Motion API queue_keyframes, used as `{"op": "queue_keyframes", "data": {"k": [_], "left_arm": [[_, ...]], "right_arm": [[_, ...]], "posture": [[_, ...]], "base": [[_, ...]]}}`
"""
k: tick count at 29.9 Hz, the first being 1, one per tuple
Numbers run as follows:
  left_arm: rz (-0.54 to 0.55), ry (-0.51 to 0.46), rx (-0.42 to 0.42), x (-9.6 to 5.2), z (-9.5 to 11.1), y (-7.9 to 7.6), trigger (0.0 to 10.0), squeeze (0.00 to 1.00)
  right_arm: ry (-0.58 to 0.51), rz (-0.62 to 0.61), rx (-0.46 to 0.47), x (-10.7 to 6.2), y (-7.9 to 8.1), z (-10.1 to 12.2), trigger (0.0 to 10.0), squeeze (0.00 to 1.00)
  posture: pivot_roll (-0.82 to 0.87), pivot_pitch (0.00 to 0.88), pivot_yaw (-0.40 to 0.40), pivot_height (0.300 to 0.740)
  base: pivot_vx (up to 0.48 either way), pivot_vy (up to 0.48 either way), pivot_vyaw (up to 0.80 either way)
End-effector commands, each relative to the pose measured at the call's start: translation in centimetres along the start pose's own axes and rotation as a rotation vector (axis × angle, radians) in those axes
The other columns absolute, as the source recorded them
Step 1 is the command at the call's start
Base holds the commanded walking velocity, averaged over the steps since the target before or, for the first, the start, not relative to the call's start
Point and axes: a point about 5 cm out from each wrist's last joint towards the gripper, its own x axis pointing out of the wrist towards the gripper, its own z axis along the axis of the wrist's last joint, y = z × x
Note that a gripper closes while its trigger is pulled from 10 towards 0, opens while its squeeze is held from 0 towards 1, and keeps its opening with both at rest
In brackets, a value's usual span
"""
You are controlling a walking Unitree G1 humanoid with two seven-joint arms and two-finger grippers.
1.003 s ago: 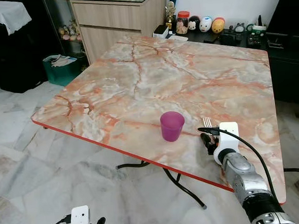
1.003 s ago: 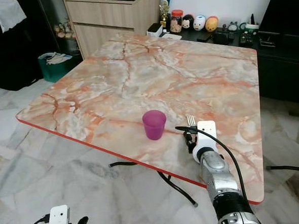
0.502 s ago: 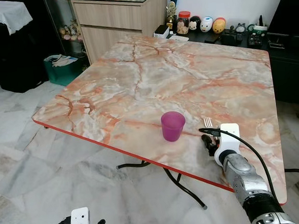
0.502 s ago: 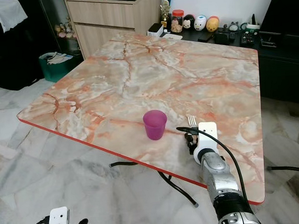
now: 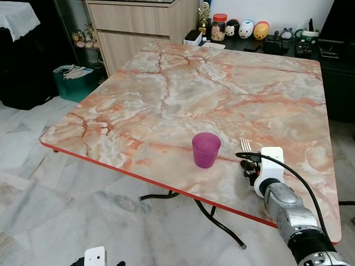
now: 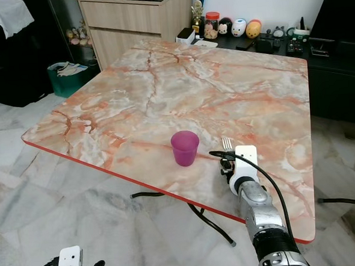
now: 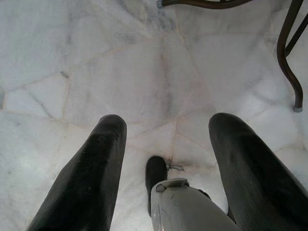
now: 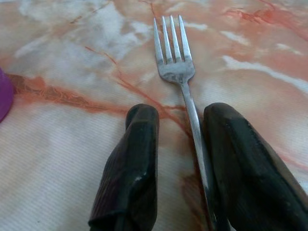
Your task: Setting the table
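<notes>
Beside the purple cup [image 5: 205,149], the right gripper [image 8: 180,159] stays parted around the laid fork [image 8: 174,57]; release looks done; left gripper [image 7: 166,159] hangs open.

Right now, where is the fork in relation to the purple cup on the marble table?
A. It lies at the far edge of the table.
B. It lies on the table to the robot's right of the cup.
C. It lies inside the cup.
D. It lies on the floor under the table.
B: the fork lies flat on the marble table, between the open fingers of the right gripper, to the robot's right of the purple cup.
</notes>
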Motion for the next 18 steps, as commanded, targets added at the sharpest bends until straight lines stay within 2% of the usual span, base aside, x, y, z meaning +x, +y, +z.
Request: {"op": "queue_keyframes", "data": {"k": [1, 18], "left_arm": [[0.007, 0.022, -0.004, -0.17, -0.5, 0.3, 10.0, 0.0], [0.015, 0.016, -0.006, -0.09, -0.24, 0.39, 10.0, 0.0]], "right_arm": [[0.04, -0.025, 0.012, 0.0, -0.51, -0.75, 0.0, 0.0], [0.029, -0.006, 0.019, 0.09, 0.08, -0.59, 0.0, 0.0]], "posture": [[-0.05, 0.0, 0.009, 0.74], [-0.04, 0.0, 0.005, 0.74]], "base": [[0.0, 0.0, 0.0], [0.0, 0.0, 0.0]]}}
